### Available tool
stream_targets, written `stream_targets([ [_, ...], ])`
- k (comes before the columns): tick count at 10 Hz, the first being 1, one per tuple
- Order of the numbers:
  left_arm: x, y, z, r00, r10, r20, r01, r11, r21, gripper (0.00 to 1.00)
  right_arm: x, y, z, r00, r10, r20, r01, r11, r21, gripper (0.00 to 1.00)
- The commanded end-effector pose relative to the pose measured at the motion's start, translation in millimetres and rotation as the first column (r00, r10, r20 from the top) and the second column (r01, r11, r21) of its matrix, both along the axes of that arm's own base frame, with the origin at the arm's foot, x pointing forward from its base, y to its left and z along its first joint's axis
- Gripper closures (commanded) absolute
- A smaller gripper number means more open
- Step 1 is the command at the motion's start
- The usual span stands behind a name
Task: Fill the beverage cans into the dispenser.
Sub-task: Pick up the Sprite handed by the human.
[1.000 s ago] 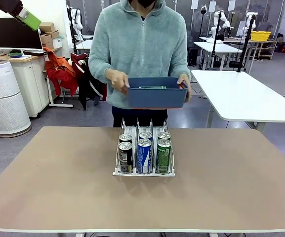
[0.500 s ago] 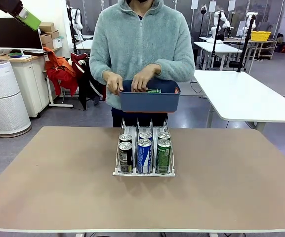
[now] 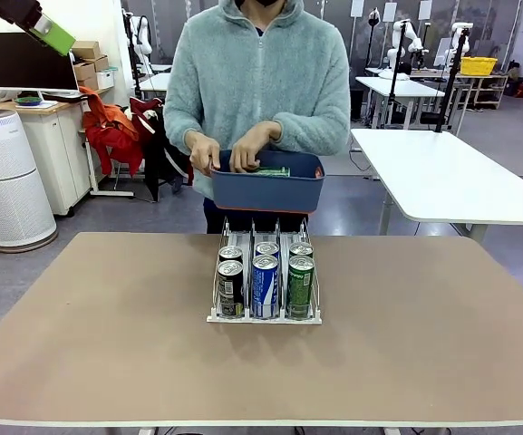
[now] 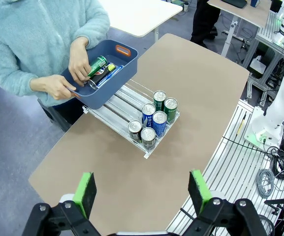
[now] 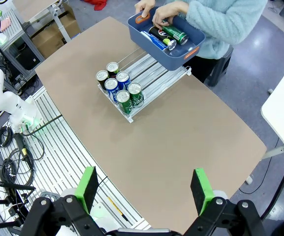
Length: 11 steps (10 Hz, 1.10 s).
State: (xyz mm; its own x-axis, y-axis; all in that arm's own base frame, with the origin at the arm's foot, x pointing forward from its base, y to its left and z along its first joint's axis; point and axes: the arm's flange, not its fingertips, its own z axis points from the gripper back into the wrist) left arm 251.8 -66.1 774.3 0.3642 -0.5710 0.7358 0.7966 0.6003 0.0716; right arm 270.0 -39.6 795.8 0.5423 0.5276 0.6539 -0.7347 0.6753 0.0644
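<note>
The dispenser [image 4: 122, 105] stands well apart from the spread left pincer [image 4: 142, 189].

A hand [image 4: 78, 58] touches a green can [image 4: 97, 64] in the blue bin [image 4: 113, 83]

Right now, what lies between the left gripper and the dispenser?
Bare table, in the left wrist view: nothing sits between the open left gripper and the dispenser.

Cans [image 3: 265, 285] in dispenser [image 3: 243, 319] — bin [image 3: 267, 192] behind
</note>
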Motion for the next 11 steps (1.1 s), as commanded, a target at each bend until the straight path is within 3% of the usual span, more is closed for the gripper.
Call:
stream_targets([
  [1,0.6,0.5,-2.9,1.000,-0.002,0.004,0.002,1.000,0.009,0.00,0.1,1.7,-0.1,1.000,0.001,-0.003,-0.001,1.000,0.000,0.00],
  [11,0.6,0.5,-2.9,1.000,-0.002,0.004,0.002,1.000,0.009,0.00,0.1,1.7,-0.1,1.000,0.001,-0.003,-0.001,1.000,0.000,0.00],
])
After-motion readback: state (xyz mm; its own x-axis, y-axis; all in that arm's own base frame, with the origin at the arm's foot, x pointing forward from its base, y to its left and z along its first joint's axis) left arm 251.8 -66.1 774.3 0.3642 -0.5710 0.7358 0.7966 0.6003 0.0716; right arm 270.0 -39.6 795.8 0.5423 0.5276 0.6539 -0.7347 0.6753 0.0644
